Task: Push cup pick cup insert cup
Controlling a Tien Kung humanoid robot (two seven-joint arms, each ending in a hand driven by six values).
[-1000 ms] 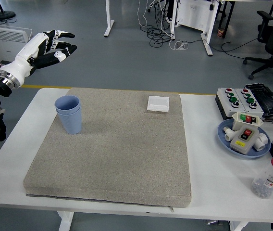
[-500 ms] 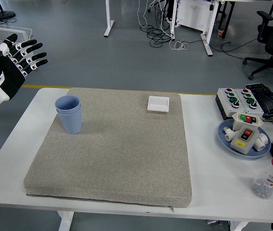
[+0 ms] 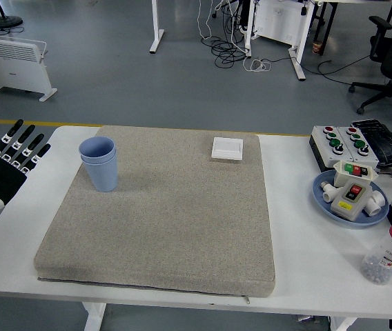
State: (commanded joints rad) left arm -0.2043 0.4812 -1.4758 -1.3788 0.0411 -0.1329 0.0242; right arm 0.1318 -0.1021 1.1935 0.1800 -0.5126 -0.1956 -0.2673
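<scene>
Two blue cups (image 3: 99, 163) stand nested, one inside the other, upright on the left back part of the grey mat (image 3: 161, 221). My left hand (image 3: 10, 162) is at the picture's left edge, beside the table's left side and well left of the cups. Its fingers (image 3: 27, 148) are spread straight and hold nothing. The right arm does not show.
A small white square box (image 3: 227, 148) lies at the mat's back edge. On the right stand a button panel (image 3: 341, 141), a blue plate (image 3: 320, 189) with switch parts, and a red-capped bottle (image 3: 389, 254). An office chair and cables are on the floor beyond.
My left hand has dropped from high above the table's back left corner down to the left edge still well above table height, its palm turning over. The cups have not moved.
</scene>
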